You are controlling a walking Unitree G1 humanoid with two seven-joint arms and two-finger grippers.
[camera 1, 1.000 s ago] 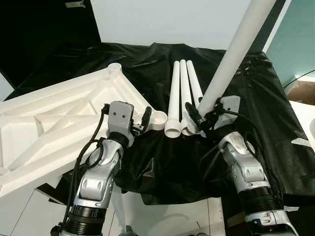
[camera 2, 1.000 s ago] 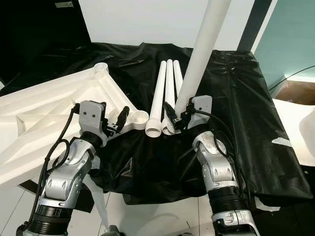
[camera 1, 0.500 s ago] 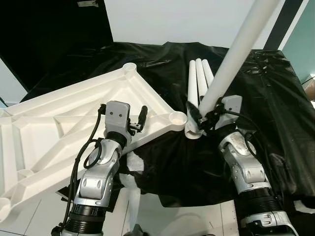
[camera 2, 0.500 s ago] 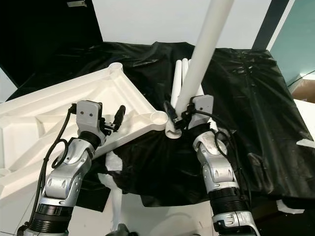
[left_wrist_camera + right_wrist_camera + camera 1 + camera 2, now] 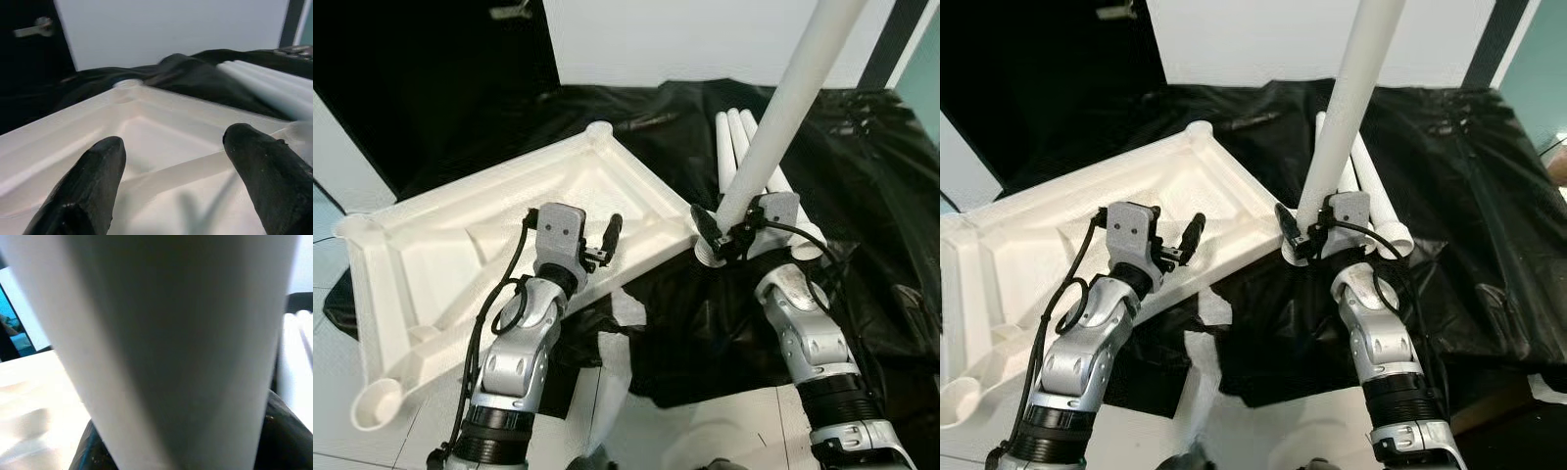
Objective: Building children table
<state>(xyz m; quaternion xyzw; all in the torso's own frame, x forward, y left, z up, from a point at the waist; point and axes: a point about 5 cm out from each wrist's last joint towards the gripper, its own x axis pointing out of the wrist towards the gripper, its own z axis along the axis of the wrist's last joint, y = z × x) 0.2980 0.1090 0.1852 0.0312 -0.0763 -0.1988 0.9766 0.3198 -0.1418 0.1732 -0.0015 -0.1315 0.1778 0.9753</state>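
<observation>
The white children's table top [image 5: 460, 245] lies upside down at the left, ribs up, partly on the black sheet [image 5: 862, 176]. My right gripper [image 5: 720, 230] is shut on a white table leg [image 5: 783, 108] that stands nearly upright, leaning away to the right. The leg's lower end sits at the table top's near right corner [image 5: 703, 257]. In the right wrist view the held leg [image 5: 166, 342] hides almost everything. My left gripper [image 5: 607, 243] is open just above the table top's rim, its fingers [image 5: 98, 166] on either side of a rib. Three spare legs [image 5: 736, 142] lie side by side behind.
A round leg socket [image 5: 377, 406] sticks out at the table top's near left corner, over the white floor [image 5: 705, 436]. A dark door [image 5: 431, 78] and a white wall [image 5: 685, 39] stand behind. The black sheet hangs crumpled over its front edge.
The view has swung left, so everything sits further right. The table top's near right corner and the held leg's lower end have come together. Both grippers keep their states.
</observation>
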